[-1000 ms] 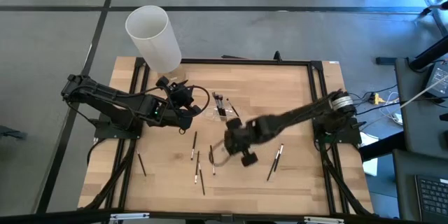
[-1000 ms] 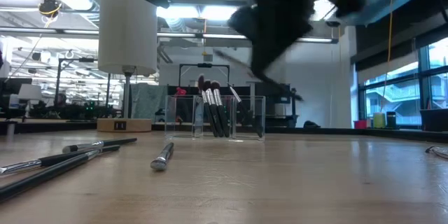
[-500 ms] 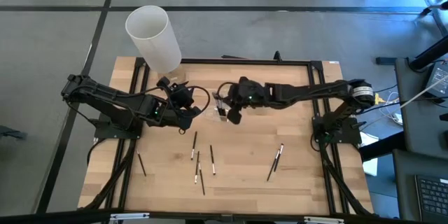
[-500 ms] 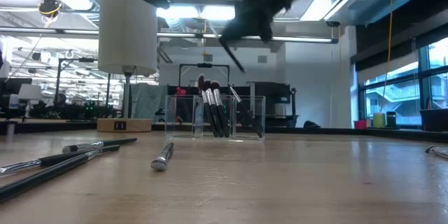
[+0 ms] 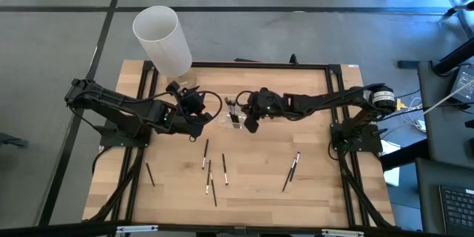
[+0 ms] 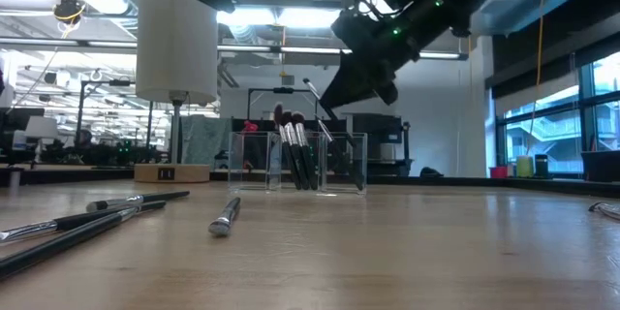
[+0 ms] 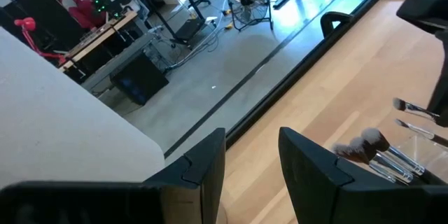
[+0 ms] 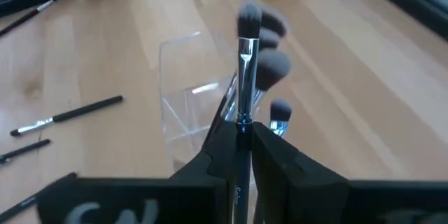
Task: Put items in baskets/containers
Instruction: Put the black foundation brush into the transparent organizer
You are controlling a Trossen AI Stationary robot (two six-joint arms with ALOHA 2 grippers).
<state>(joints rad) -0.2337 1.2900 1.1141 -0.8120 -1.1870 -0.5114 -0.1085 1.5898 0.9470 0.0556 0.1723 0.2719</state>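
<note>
My right gripper [image 5: 249, 118] [image 8: 241, 134] is over the middle of the table, shut on a thin dark brush [image 8: 245, 70]. The brush's fluffy tip [image 8: 249, 18] sticks out past the fingers above the clear organizer [image 8: 189, 112] [image 5: 234, 112] [image 6: 298, 162]. The organizer stands on the table with several brushes [image 6: 294, 150] upright in it. Loose brushes [image 5: 211, 174] [image 5: 292, 170] [image 6: 224, 216] lie flat on the wood nearer the front. My left gripper [image 5: 194, 105] [image 7: 252, 171] hangs open left of the organizer, with nothing between its fingers. My right gripper pinches the brush's dark handle [image 8: 241, 127] between its two fingers, just behind the silver ferrule. The fingers come from the table's right, slanting down, and lie along the brush. The brush is lifted clear, its bristle end pointing ahead over the organizer.
A tall white cylinder [image 5: 161, 38] [image 6: 176, 44] stands at the table's far left corner, close to my left arm. A dark frame [image 5: 244, 65] rims the table. The near half of the wood [image 5: 252, 192] has bare room between the scattered brushes.
My right gripper has swung from the table's near middle toward the far edge, up to the organizer, and has rolled about its own line. The brush came with it, lifted off the wood, and now points over the organizer.
</note>
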